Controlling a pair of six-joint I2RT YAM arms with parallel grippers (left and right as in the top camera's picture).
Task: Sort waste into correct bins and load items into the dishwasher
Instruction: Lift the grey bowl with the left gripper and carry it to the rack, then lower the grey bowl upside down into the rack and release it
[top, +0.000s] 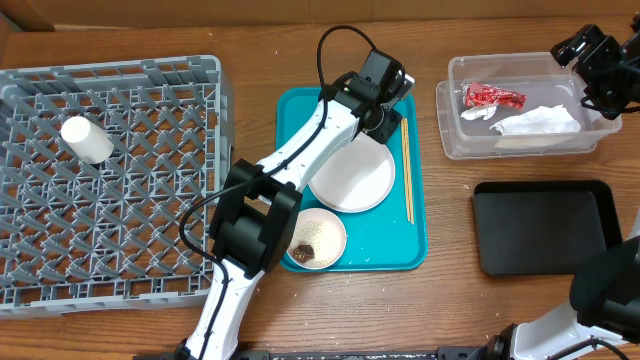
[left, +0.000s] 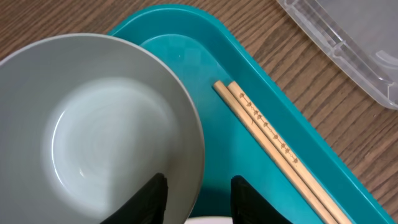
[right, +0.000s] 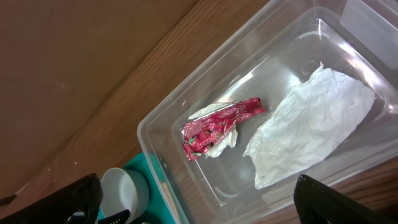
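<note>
The grey dish rack (top: 150, 80) holds a white cup (top: 88, 139). On the teal tray (top: 385, 250), the left gripper (left: 198, 193) straddles a bowl's (left: 93, 137) rim, jaws narrow with the outer finger still clear of it. A plate (top: 352, 180), a second bowl (top: 317, 240) holding a brown scrap (top: 303, 252), and chopsticks (top: 406, 170) lie alongside. The clear tub (top: 455, 140) contains the red wrapper (top: 492, 97) and napkin (top: 535, 122). The right gripper (right: 211, 199) hangs above it, spread wide.

Between the black left fingers (left: 149, 199), the bowl (left: 93, 124) is plain white; right of them, tan chopsticks (left: 267, 134) carry small brown marks against the teal tray (left: 186, 56).
</note>
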